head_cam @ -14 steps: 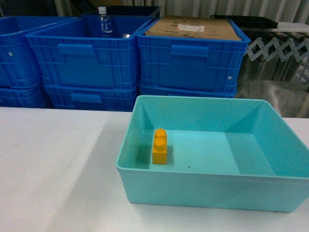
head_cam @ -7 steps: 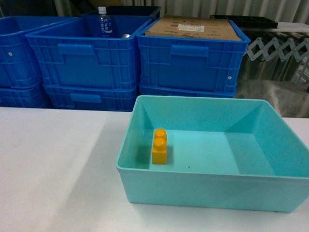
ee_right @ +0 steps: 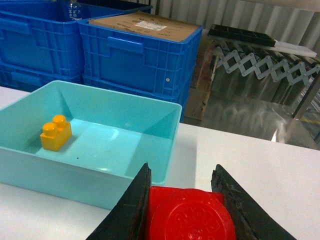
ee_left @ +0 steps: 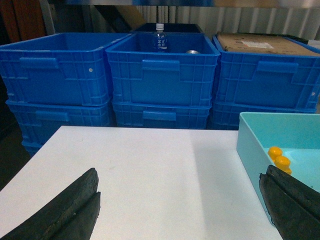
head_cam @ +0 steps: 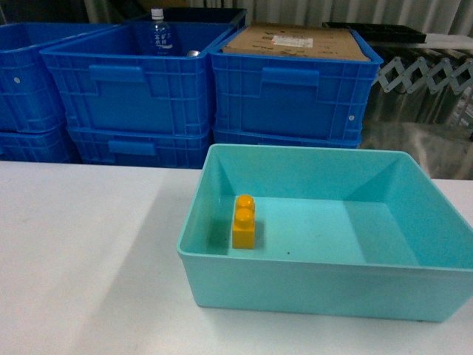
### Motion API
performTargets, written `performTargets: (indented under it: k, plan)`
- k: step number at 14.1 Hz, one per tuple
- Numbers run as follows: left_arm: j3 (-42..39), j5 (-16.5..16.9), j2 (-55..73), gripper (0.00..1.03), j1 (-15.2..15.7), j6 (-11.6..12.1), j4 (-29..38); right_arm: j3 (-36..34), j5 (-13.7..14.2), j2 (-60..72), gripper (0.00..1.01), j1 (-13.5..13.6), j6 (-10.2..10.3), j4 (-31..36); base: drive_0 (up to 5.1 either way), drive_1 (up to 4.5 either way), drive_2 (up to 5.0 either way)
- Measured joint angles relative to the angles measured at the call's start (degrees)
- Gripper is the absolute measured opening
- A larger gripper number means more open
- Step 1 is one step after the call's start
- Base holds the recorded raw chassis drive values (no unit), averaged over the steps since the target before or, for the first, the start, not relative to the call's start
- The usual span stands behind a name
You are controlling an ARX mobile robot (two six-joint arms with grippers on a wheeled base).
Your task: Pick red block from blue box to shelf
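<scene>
The red block [ee_right: 192,215], a studded brick, is clamped between the fingers of my right gripper [ee_right: 182,172], above the white table just right of the blue box [ee_right: 75,182]. The blue box [head_cam: 310,292] is a shallow aqua tray that holds only a yellow-orange brick [head_cam: 244,222]. My left gripper [ee_left: 181,172] is open over bare table, and the box wall [ee_left: 250,145] lies at its right fingertip. Shiny steel of the shelf [ee_right: 245,105] shows behind the table at the right. Neither gripper appears in the head view.
Stacked dark-blue ribbed crates [head_cam: 133,96] stand behind the table; one holds a water bottle [head_cam: 158,33], another a cardboard sheet [head_cam: 295,44]. A grey folding lattice [ee_right: 260,65] lies on the steel surface at the right. The white table [head_cam: 81,259] extends left of the box.
The crates behind the table have not shifted in the head view. The box and the yellow-orange brick have not moved.
</scene>
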Motion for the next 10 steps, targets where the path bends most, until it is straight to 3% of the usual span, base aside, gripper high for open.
performTargets:
  k: [3, 10]
  plan:
    - [0.0, 0.1, 0.0, 0.98, 0.0, 0.0, 0.2, 0.0, 0.0, 0.0, 0.29, 0.0, 0.0, 0.1, 4.0, -4.32, 0.2]
    - [0.0, 0.1, 0.0, 0.98, 0.0, 0.0, 0.2, 0.0, 0.0, 0.0, 0.29, 0.0, 0.0, 0.1, -0.1, -0.13, -0.1]
